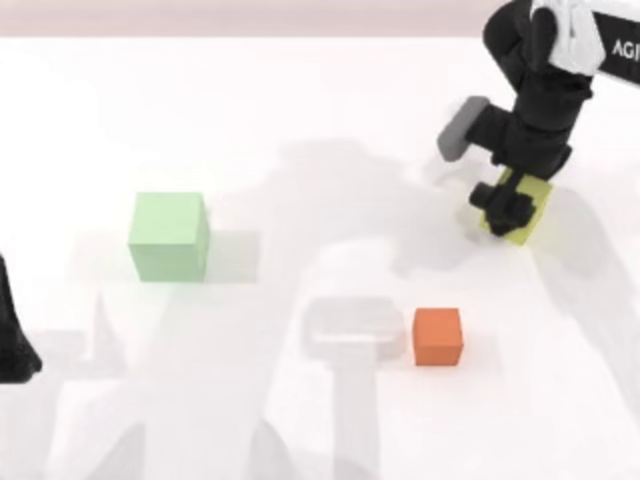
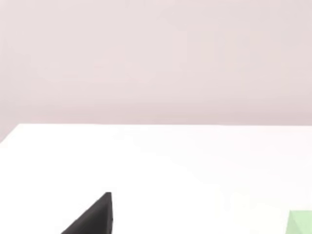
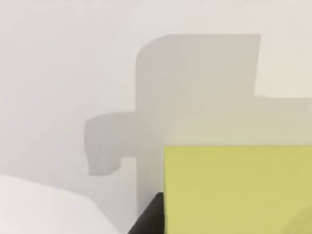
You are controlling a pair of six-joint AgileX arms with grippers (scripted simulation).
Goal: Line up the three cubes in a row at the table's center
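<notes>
Right end effector (image 1: 508, 205) sits down over the yellow-green cube (image 1: 527, 215) at the bench's right rear, fingers either side of it. It looks clenched on the cube, though the top view hides the contact and I cannot tell if the cube is lifted. In the right wrist view the cube (image 3: 239, 190) fills the near field, a dark finger (image 3: 148, 219) against its edge.

Left end effector (image 1: 15, 345) is parked at the left edge; whether it is released or clenched, I cannot tell.

Progress: early. Pale green cube (image 1: 168, 235) sits left of centre, orange cube (image 1: 438, 336) right of centre and nearer the front, well apart. No row yet; all three are left to place.

Bench (image 1: 300, 120) is plain white, with soft grey arm shadows. Pale pinkish wall beyond.
</notes>
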